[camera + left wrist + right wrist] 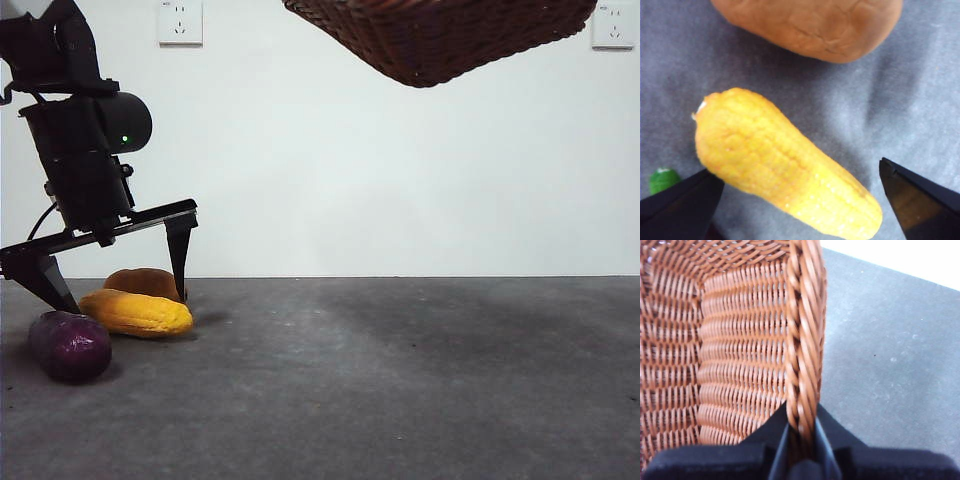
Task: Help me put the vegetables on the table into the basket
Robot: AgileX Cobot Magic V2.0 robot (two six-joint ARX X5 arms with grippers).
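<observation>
My left gripper point(115, 268) is open and low over the table's left side, its jaws astride the yellow corn cob point(137, 312), which lies on the table point(400, 380). In the left wrist view the corn cob point(780, 165) lies between the two jaws without touching them. The orange-brown tuber point(145, 283) lies just behind the corn, and also shows in the left wrist view point(815, 25). The dark purple eggplant point(70, 345) lies in front at far left. My right gripper point(801, 440) is shut on the rim of the wicker basket point(740, 360), held high in the air point(440, 35).
A white wall with two sockets point(180, 22) stands behind the table. A green bit, the eggplant's stem end point(662, 179), shows beside the left jaw in the left wrist view.
</observation>
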